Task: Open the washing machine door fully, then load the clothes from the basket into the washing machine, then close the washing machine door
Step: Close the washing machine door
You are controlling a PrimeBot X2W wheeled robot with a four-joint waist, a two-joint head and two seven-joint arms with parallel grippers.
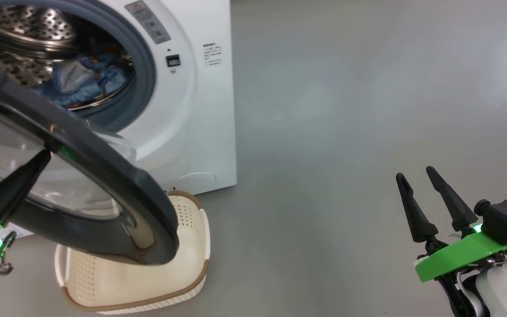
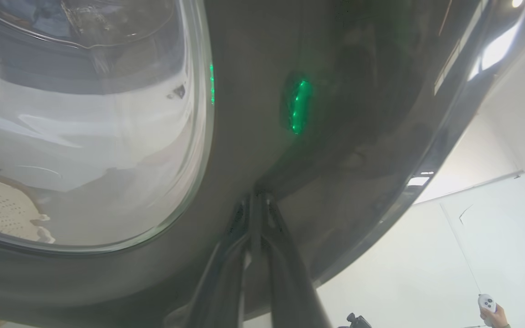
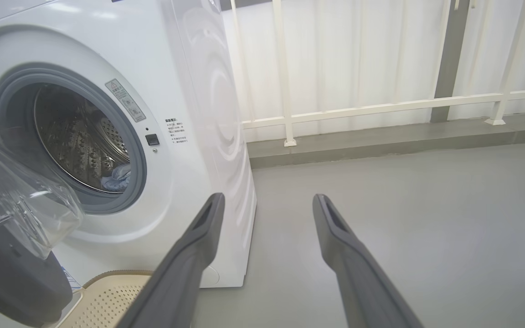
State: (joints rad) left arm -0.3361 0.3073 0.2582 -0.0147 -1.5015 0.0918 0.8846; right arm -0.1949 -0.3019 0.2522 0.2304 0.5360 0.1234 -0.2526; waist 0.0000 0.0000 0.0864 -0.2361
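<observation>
Washing machine door (image 1: 117, 180) hangs partly open across the left side of the head view. The left gripper (image 1: 44, 156), lower left, has its fingers pinched shut with the tips pressed right on the door's black ring (the wrist cam shows them touching it). The right gripper (image 1: 415, 172) sits at lower right over the grey floor (image 1: 324, 132), fingers spread apart and holding nothing. The blue clothes (image 1: 86, 77) are lying inside the washing machine (image 1: 200, 110), upper left. The basket (image 1: 148, 304) sits bottom left, under the door.
</observation>
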